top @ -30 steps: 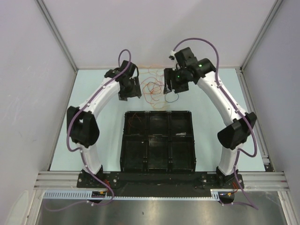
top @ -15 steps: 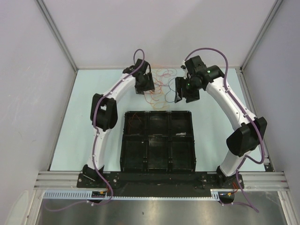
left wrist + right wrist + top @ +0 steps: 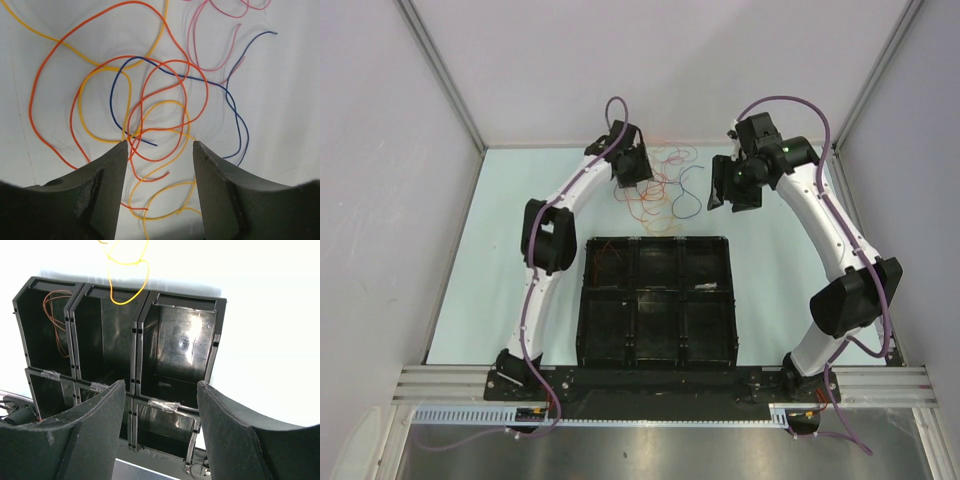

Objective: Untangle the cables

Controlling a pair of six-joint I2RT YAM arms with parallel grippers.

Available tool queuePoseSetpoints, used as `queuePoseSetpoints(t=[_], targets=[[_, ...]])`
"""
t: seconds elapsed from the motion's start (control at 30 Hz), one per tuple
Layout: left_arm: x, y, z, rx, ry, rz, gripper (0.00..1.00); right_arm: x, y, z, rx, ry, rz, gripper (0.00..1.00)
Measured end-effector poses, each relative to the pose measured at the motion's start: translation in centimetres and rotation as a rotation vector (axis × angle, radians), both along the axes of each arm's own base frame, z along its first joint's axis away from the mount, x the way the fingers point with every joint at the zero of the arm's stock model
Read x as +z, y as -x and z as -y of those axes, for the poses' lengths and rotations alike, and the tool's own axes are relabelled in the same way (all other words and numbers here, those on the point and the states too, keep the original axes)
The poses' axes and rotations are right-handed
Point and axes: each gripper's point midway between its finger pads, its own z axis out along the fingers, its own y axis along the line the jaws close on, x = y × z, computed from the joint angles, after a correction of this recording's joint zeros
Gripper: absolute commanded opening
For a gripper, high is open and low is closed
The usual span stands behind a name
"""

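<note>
No text, label, brand, number or sign can be read in any view.

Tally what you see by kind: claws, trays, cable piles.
Claws: 2 (left claw, right claw, both open)
Black tray: 1
Cable tangle: 1, strands too intertwined to count singly
Total: 4
</note>
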Motion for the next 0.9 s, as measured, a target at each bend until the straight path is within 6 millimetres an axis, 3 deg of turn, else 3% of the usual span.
queuePoseSetpoints(t=[0.3,0.53,0.9], targets=[[-2.4,-0.5,-0.9,0.016,-0.013,-0.032,0.58,-1.3,-0.6,0.1,-0.006,0.015,-0.034,0.63],[-2.4,-1.1,-0.6,0.011,0.006,-0.021,0.46,-2.0,-1.0,0.2,-0.007,0.022,-0.052,0.62],[-2.5,-1.8,0.0,0.006,0.027,-0.002,0.50,-1.8,-1.3,0.4,-0.010,0.016,-0.050,0.62]])
